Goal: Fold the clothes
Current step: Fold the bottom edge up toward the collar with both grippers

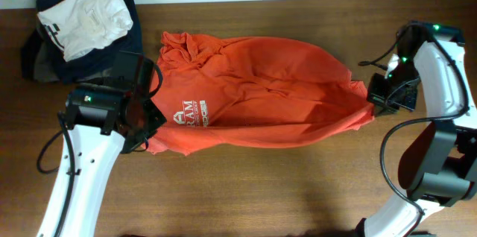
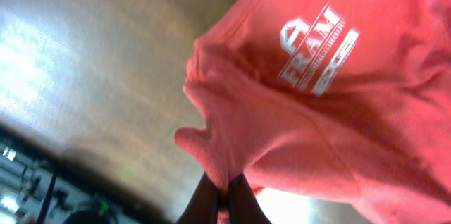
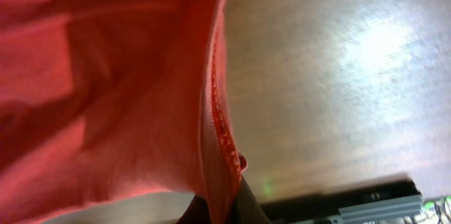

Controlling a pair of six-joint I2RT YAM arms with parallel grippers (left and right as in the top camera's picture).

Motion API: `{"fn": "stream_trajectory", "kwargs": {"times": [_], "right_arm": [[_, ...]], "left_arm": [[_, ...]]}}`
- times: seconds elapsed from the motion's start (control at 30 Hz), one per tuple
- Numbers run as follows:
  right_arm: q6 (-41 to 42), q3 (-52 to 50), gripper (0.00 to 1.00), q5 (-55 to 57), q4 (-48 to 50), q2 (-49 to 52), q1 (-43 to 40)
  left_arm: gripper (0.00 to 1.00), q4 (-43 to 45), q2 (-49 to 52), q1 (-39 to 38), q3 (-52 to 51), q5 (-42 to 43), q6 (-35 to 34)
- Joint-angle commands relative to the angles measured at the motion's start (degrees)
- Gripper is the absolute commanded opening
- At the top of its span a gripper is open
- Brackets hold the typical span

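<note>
The red-orange t-shirt (image 1: 261,92) hangs stretched between my two grippers above the wooden table, its white chest lettering (image 1: 192,112) near the left end. My left gripper (image 1: 146,124) is shut on a pinch of the shirt's left edge; the left wrist view shows the cloth (image 2: 296,104) clamped between the dark fingers (image 2: 224,199). My right gripper (image 1: 373,101) is shut on the shirt's right end; the right wrist view shows the hemmed edge (image 3: 215,111) caught between its fingers (image 3: 224,210). The neck label is hidden.
A pile of clothes lies at the back left corner: a white garment (image 1: 86,17) on top of dark navy and grey ones (image 1: 45,58). The wooden table (image 1: 261,185) spreads in front of the shirt. The right arm's cables (image 1: 395,155) loop at the right edge.
</note>
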Motion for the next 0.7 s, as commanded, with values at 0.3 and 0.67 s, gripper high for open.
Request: {"fn": "stream_trajectory", "kwargs": {"times": [0.3, 0.67], "right_arm": [[-0.3, 0.7, 0.04, -0.7, 21.1, 0.4, 1.7], [-0.4, 12.8, 0.99, -0.4, 15.1, 5.7, 1.6]], "left_arm": [[0.01, 26.7, 26.6, 0.3, 0.8, -16.3, 0.9], [0.99, 45.2, 28.7, 0.3, 4.1, -5.4, 23.5]]}}
